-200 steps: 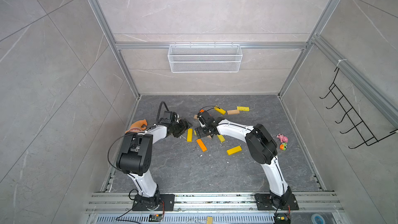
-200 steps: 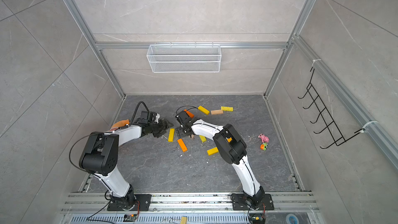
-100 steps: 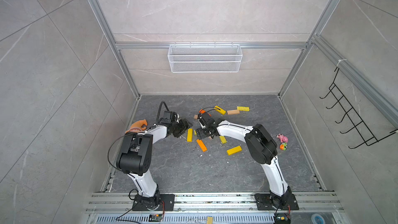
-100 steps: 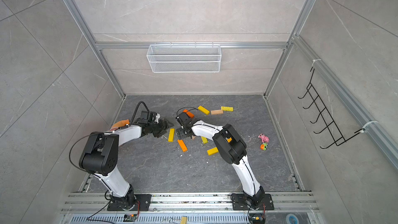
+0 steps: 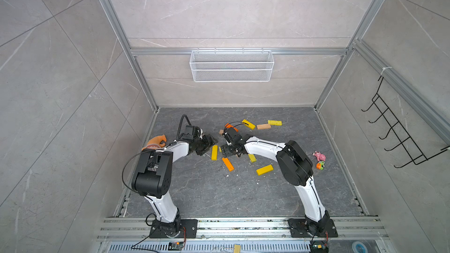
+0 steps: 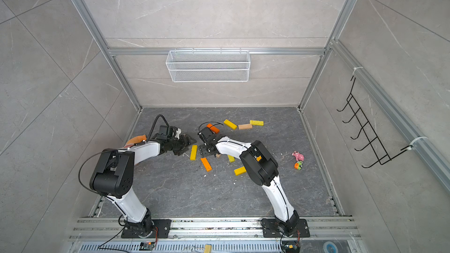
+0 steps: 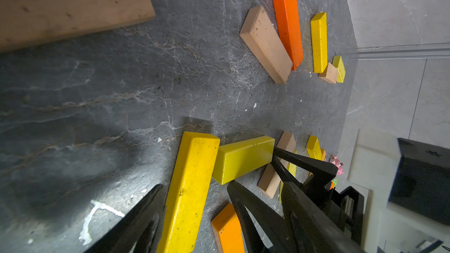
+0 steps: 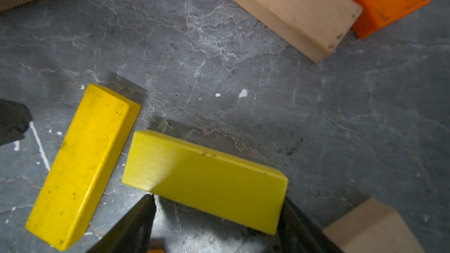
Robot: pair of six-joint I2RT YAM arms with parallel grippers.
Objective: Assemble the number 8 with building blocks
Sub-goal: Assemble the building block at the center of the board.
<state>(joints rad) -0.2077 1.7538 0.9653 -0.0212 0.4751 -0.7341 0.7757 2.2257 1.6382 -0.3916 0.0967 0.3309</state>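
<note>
A white wire basket (image 5: pixel 231 66) hung on the back wall ahead of me, a black hook rack (image 5: pixel 400 127) on the wall to my right. On the grey marbled surface (image 5: pixel 219 195) lay an orange plush toy (image 5: pixel 155 140) at my left, and a pink toy (image 5: pixel 319 155) just beside a small green and orange toy (image 5: pixel 321 165) at my right.

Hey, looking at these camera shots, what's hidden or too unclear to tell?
Orange plush toy: partly hidden behind the left arm in both top views.
Greenish-yellow block: nearly covered by the right gripper in both top views; the right wrist view doesn't show whether the jaws press it.
Tan block: blurred and cut off by the left wrist view's edge.
Pink toy: too small to identify in both top views.
</note>
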